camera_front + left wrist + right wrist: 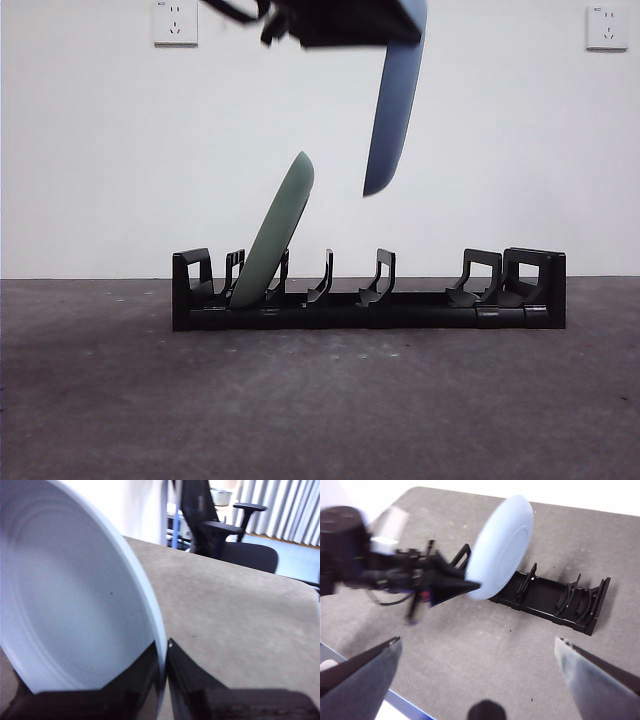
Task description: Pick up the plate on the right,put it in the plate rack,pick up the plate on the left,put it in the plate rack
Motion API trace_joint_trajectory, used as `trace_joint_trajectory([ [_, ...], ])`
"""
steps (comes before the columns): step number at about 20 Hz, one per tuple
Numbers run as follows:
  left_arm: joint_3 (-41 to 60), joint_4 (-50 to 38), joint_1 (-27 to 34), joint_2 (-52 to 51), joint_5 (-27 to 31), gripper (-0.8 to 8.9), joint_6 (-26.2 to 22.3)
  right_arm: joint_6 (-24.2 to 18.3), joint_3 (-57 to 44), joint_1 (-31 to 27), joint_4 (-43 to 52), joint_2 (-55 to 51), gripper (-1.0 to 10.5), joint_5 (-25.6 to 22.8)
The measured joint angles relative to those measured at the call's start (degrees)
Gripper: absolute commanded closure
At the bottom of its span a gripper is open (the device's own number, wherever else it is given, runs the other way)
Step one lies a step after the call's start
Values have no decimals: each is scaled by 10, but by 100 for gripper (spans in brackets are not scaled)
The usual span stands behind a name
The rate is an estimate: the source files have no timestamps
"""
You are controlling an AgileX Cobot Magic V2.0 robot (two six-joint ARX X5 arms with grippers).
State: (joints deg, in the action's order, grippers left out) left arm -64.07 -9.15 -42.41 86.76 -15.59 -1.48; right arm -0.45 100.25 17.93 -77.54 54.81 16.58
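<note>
Two plates are in sight. One, a green plate (275,232), already stands in the plate rack (368,292), leaning in a slot near the rack's left end as the front view shows it, its lower edge down among the dividers. The other, a pale blue plate (393,110), hangs in the air above the rack, nearly upright and tilted a little, its lower edge well clear of the dividers and over the middle part of the rack. The rack is a single long black piece lying on the grey desk (320,400), with boxy ends and a row of hooked dividers; most slots hold nothing.

The left tool (165,652) is clenched on the rim of the blue plate (75,595), one jaw on each face of it, and the plate's hollow face fills much of the left wrist view. The right wrist view shows that same tool (470,586) from farther off, dark and blurred, pinching the blue plate (502,545) above the rack (555,600).

The right tool (477,645) is released, its two jaws spread wide and holding nothing, well apart from the rack and high over the desk (485,650).

Two white wall sockets (175,22) sit on the wall behind, one near each upper corner of the front view. A black office chair (225,530) stands beyond the desk's far edge in the left wrist view.
</note>
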Motion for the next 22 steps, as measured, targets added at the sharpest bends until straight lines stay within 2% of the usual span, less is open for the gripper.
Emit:
trace_joint_trajectory([
  [7,0,-90,49,89,4,822,37,11,-47,0,0,-31,410,15],
  [15,-1,-98,59,156,5,822,45,10,-131,0,0,-27,411,15],
  [19,-1,-96,60,167,22,822,44,10,-140,0,0,-28,411,15],
  [22,-3,-89,57,168,44,822,25,9,-140,0,0,-28,411,15],
])
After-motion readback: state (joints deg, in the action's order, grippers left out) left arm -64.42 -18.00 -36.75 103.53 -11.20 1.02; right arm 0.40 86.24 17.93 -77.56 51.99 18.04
